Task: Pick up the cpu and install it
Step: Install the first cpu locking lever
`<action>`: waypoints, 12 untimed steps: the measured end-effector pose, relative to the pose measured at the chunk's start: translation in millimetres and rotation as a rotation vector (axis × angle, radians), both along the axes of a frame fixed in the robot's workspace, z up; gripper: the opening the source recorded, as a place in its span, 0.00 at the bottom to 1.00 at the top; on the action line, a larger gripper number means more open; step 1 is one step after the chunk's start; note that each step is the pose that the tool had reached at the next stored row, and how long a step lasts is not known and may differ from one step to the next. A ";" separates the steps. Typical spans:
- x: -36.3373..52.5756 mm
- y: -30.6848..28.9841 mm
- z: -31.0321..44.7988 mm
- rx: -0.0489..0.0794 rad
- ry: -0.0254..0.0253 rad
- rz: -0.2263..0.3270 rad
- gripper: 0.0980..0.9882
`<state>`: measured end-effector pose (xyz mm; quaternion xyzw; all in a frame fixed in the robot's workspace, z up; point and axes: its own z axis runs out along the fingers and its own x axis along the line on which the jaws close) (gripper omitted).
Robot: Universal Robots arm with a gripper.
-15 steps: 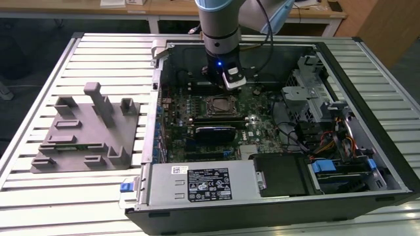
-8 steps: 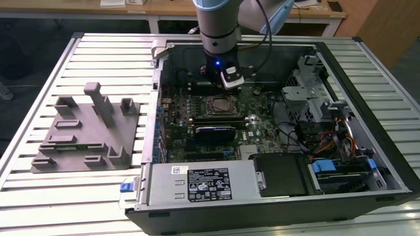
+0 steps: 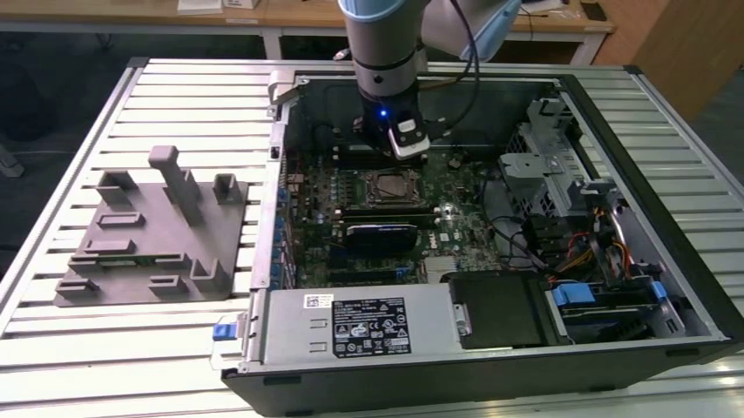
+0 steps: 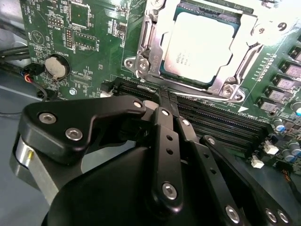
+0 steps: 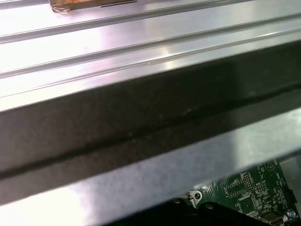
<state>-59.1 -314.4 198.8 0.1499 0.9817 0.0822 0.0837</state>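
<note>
The cpu [image 3: 388, 185] lies flat in its socket on the green motherboard [image 3: 465, 222], its silvery top plate [image 4: 197, 47] framed by the metal socket bracket. My gripper [image 3: 402, 146] hangs inside the open computer case, just above and behind the socket in the exterior view. In the second wrist view the black fingers [image 4: 162, 122] run together to a point beside the socket, over the memory slots [image 4: 211, 115]. The gripper [image 4: 165, 94] is shut, nothing shows between its tips, and it stands apart from the cpu.
A grey plastic fixture [image 3: 152, 235] with upright posts stands on the slatted table at the exterior view's left. Inside the case are a power supply [image 3: 361, 324], a drive cage [image 3: 558, 174] and loose cables [image 3: 581, 257]. A coin battery [image 4: 56, 67] sits on the board. The case wall [image 5: 150, 122] passes close to the wrist.
</note>
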 end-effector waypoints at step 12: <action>0.0 -1.7 -3.7 -0.002 -0.0033 0.000 0.01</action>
